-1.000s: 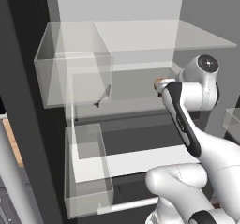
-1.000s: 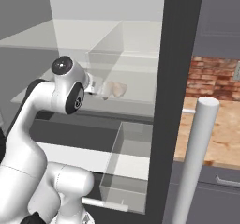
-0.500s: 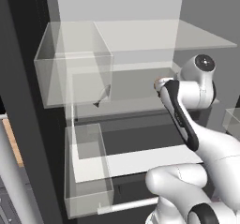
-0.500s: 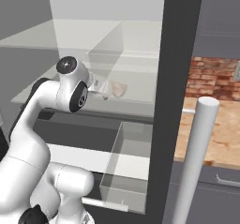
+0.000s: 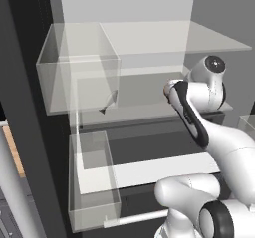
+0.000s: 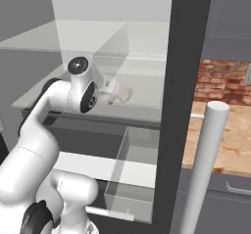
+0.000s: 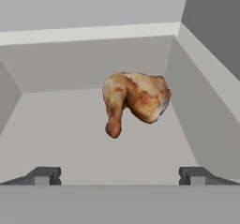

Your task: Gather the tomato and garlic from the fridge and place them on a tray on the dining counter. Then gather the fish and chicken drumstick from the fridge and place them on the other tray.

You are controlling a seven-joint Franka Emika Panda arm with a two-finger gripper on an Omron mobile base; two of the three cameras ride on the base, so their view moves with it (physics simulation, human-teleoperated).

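— Drumstick point(image 7: 136, 101) location?
— I have it straight ahead of the pincer point(image 7: 120, 175), lying on the fridge shelf point(image 7: 70, 138), centred between the tips but apart from them.
— Pincer state?
— Spread wide, gripping nothing; I see both fingertips point(image 7: 44, 175) low and well apart.

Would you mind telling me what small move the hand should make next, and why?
Probably ease the hand straight forward toward the browned chicken drumstick. The drumstick lies ahead on the pale grey fridge shelf, roughly centred between the wide-open fingertips, which stand apart from it, so closing now would likely grasp nothing.
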